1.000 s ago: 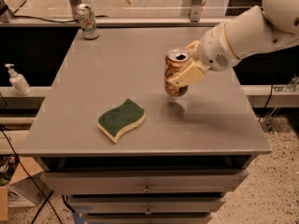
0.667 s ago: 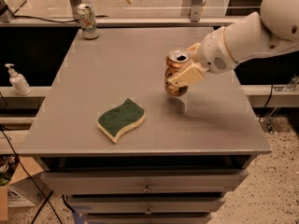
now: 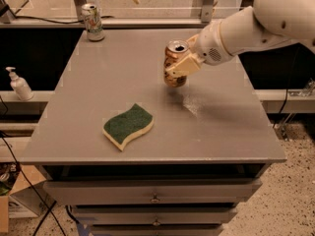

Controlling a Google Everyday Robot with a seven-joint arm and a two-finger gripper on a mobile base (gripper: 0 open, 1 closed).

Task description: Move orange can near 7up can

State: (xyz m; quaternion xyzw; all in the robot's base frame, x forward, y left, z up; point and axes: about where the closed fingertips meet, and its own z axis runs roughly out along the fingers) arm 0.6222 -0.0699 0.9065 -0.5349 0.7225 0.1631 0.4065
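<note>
The orange can is a shiny copper can with a silvery top and a dark hole. It is upright, held a little above the grey table right of its middle. My gripper is shut on the can from the right, a cream finger across its front. The white arm reaches in from the upper right. The 7up can, white with green markings, stands upright at the table's far left corner, well away from the orange can.
A green and yellow sponge lies at the front left of the table. A white pump bottle stands on a shelf to the left. A rail with metal posts runs behind the table. Drawers sit below the front edge.
The gripper has carried the orange can a little to the left, toward the back of the table. The 7up can and sponge have not moved.
</note>
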